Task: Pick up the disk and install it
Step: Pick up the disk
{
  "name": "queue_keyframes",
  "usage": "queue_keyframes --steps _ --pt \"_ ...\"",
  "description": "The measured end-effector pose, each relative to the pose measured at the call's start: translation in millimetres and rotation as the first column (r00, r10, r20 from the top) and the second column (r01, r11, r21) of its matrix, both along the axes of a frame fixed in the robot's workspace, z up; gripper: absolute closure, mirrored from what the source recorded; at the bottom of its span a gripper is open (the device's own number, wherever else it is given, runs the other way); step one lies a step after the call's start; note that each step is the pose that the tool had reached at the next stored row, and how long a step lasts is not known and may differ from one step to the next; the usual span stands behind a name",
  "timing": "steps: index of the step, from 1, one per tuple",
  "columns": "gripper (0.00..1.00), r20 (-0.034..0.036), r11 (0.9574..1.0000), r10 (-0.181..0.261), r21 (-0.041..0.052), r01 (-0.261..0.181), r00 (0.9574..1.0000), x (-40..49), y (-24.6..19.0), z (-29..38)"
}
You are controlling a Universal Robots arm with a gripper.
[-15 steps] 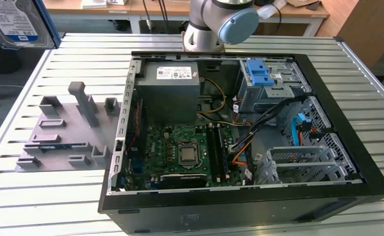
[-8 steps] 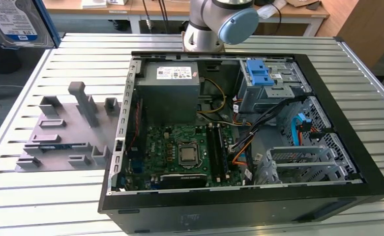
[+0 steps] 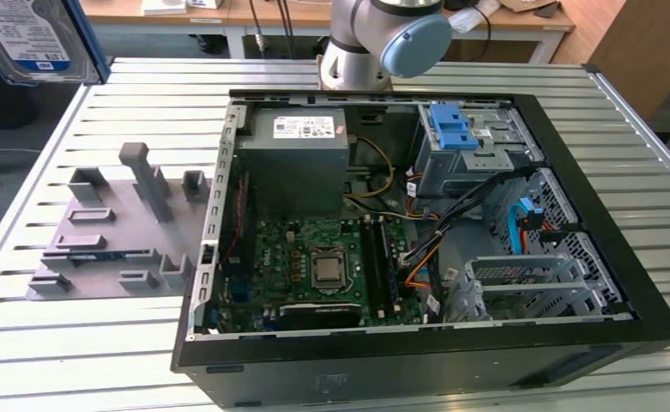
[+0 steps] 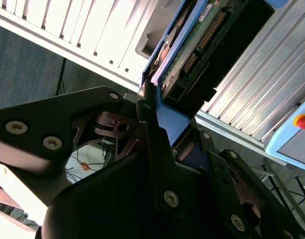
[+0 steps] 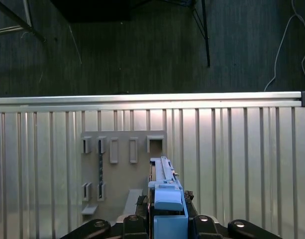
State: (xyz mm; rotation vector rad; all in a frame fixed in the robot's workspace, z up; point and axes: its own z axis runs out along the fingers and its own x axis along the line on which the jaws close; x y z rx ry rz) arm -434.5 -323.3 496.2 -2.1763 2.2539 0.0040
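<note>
Disk (image 3: 37,39) hangs high over the bench (image 3: 83,360) corner at the exterior view's far left, well apart from the open computer case (image 3: 426,343) sitting mid-bench. Hand (image 4: 167,117) is clamped tight on the blue carrier end of the drive, which stands edge-on between the fingers (image 4: 147,107), circuit side showing in the second wrist view. Grey holder tray (image 5: 122,164) lies on the bench below, near the edge at the exterior view's left.

My read is mid-carry. Good practice is a firm pinch on the rail, no tilt or swing, and enough height to pass the case wall and the loose cables (image 3: 426,249).

Hard to see:
- the drive is cut off by the frame edge in the exterior view
- pad contact sits behind the blue plastic
- can't tell which bay is free
</note>
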Motion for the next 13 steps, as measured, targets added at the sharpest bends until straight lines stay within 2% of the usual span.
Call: queue_keyframes --steps 13 --pt "0.64 -0.0001 1.0 0.0 0.0 0.0 1.0 9.0 0.0 0.0"
